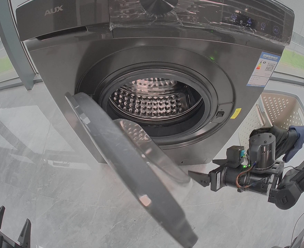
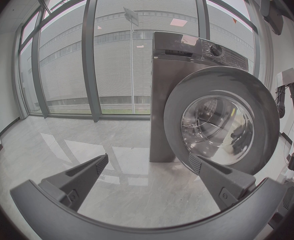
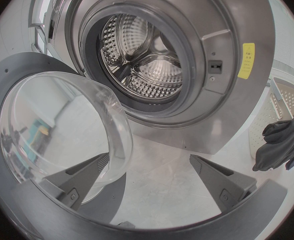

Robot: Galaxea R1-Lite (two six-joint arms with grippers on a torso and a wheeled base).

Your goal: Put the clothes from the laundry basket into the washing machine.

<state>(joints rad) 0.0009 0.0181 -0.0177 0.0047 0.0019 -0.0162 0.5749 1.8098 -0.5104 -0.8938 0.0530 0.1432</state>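
I see a smooth grey stone floor that shines and shows light patches. Behind the washer are tall windows with dark frames, and a big grey building stands outside.

The washing machine fills the top and middle of the head view. Its round mouth faces me. The door is swung wide open, with its hinge on the left. It stretches from the middle left of the frame down to the bottom middle, and its clear bowl bulges toward the washer. I can look right into the shiny drum, which is full of little holes.

The laundry basket stands on the floor at the right edge of the head view, just beside the washer. It is pale, with small holes in its walls. The clothes sit at its near rim: a dark grey cloth and a blue cloth, touching each other. The bunch lies left to right across the frame, with the blue end to the right. My right arm hides part of it.

My right gripper is at the lower right of the head view, in front of the basket, and points left toward the door. Its fingers are spread wide and hold nothing. My left gripper is in the bottom left corner, also spread wide and holding nothing.
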